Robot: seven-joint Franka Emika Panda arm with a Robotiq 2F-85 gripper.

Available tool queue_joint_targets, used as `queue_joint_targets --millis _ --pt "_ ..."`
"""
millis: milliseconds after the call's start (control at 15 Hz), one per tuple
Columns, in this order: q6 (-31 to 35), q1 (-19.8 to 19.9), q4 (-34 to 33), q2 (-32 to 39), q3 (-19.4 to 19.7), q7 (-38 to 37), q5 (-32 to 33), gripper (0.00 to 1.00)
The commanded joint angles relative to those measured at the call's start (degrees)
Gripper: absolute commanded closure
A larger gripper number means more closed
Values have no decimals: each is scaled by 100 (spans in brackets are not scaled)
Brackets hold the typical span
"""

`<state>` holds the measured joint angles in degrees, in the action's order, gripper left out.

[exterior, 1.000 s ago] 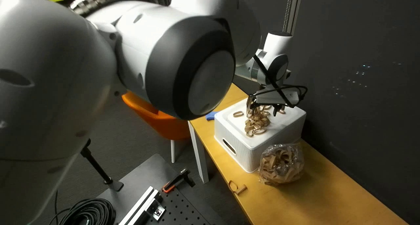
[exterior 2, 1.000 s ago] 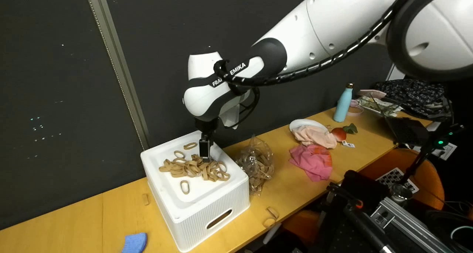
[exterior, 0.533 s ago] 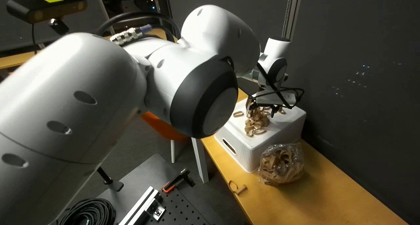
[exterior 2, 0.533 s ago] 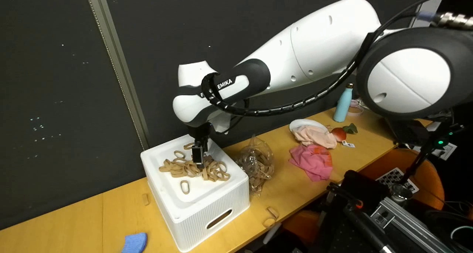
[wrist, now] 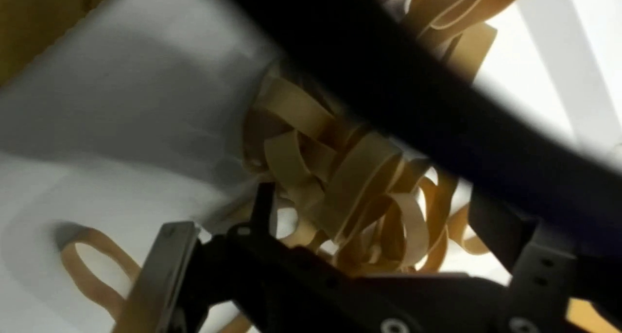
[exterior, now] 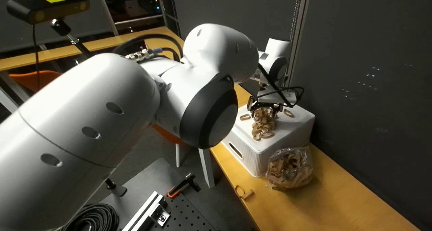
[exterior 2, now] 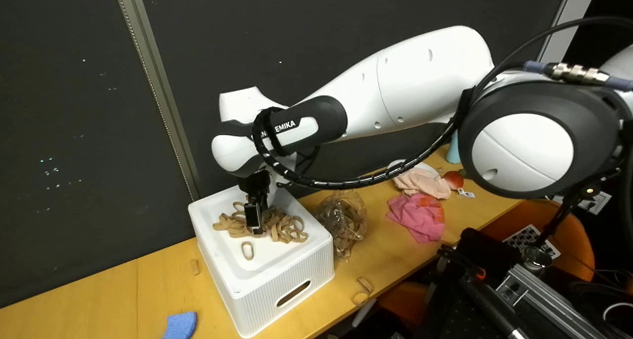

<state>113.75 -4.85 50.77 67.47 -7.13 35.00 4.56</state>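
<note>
As we follow the counter (exterior 2: 89, 294) from the left in an exterior view, we first meet a blue piece (exterior 2: 180, 325), partly out of sight, then a lone tan band (exterior 2: 195, 266) lying near the white box (exterior 2: 262, 307). On that box's flat top we find a heap of tan bands (exterior 2: 286, 228), with one loose loop (exterior 2: 251, 253) lying just apart from it. Over the heap hangs the claw (exterior: 265, 112); we see its fingers (exterior 2: 253, 217) spread wide, and in the wrist view bands show in the gap between them, though we cannot tell whether the fingers touch any. Next we come to a clear bag (exterior 2: 342, 222) of more bands, resting on the counter just beside the box. Farther right, two bands (exterior 2: 366, 284) lie near the counter's edge. Beyond them we see a bright pink cloth (exterior 2: 418, 215), a paler pink cloth (exterior 2: 420, 181) and a red item (exterior 2: 453, 180) with a white tag (exterior 2: 466, 193) beside it.
</note>
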Motion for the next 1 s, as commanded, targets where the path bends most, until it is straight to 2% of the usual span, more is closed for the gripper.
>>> queue_joint_targets --millis 0,600,733,933 --pt "-386 -128 -627 309 71 44 162 26" --pt "-459 -149 -853 419 135 9 220 95" --pt "-482 -154 -781 322 168 -53 232 100" --pt "-501 -170 -495 -50 355 -347 360 98"
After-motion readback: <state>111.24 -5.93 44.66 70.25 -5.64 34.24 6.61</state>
